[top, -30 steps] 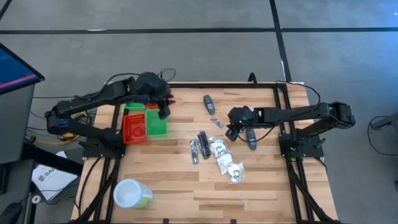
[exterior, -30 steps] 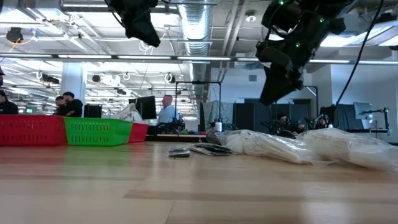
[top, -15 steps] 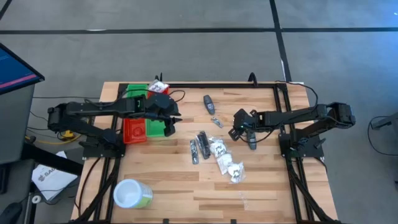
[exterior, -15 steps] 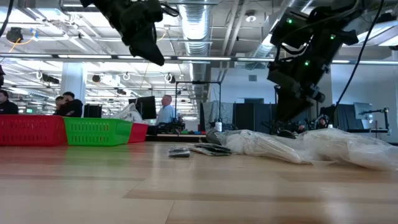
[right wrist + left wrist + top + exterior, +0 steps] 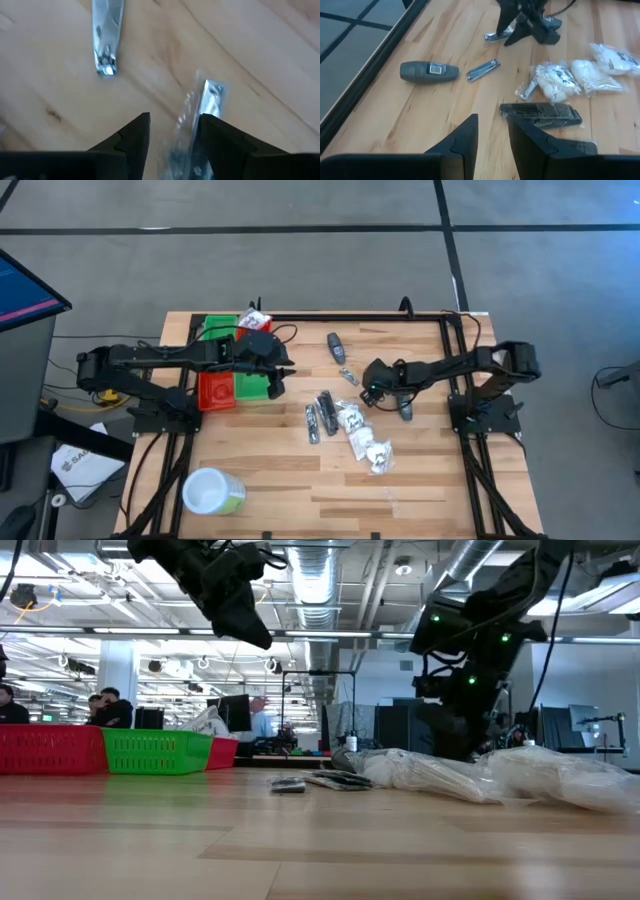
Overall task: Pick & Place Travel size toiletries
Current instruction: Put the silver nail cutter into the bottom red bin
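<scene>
The left pincer [image 5: 277,376] hovers just right of the green bin [image 5: 252,384], fingers slightly parted, holding nothing. Toiletries [image 5: 350,430] lie scattered mid-tabletop [image 5: 280,470]. The right pincer [image 5: 368,394], narrowly open, sits low over a wrapped nail clipper [image 5: 200,120], not gripping it.

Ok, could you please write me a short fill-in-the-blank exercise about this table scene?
1. Beside the red bin stands a ____ bin.
2. The left gripper hangs just right of the green bin, holding ____.
3. The right gripper has its fingers apart above a ____ nail clipper in a clear wrapper.
4. The white-lidded tub stands near the table's ____ edge.

Missing words: green; nothing; silver; front
</scene>
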You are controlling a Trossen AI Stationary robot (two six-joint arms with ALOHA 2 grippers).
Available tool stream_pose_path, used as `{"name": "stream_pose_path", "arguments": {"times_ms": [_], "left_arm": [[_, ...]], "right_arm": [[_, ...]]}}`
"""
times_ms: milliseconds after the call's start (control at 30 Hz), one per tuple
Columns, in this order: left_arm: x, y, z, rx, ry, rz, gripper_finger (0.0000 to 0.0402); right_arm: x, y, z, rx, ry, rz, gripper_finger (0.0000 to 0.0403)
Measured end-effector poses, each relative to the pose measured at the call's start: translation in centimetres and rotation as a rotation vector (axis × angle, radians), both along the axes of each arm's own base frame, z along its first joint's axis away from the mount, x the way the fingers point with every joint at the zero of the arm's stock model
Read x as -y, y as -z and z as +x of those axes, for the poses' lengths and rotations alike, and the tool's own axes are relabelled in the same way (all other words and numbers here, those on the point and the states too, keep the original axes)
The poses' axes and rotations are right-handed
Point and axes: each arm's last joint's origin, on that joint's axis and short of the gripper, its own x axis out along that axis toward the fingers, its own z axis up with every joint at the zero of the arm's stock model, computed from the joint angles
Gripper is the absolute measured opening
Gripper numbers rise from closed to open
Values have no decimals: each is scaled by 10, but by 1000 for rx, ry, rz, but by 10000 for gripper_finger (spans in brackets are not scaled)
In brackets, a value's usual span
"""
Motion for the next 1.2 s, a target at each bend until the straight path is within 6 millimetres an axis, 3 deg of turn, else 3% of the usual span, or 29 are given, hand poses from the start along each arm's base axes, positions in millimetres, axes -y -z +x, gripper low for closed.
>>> {"name": "stream_pose_path", "arguments": {"times_ms": [267, 567, 1200], "left_arm": [[0, 0, 0, 6, 1, 3, 102], [0, -1, 1, 8, 2, 4, 102], [0, -1, 1, 9, 2, 4, 102]], "right_arm": [[2, 8, 0, -60, 5, 10, 174], [-8, -16, 0, 38, -29, -58, 185], [-4, -11, -26, -238, -26, -36, 195]]}}
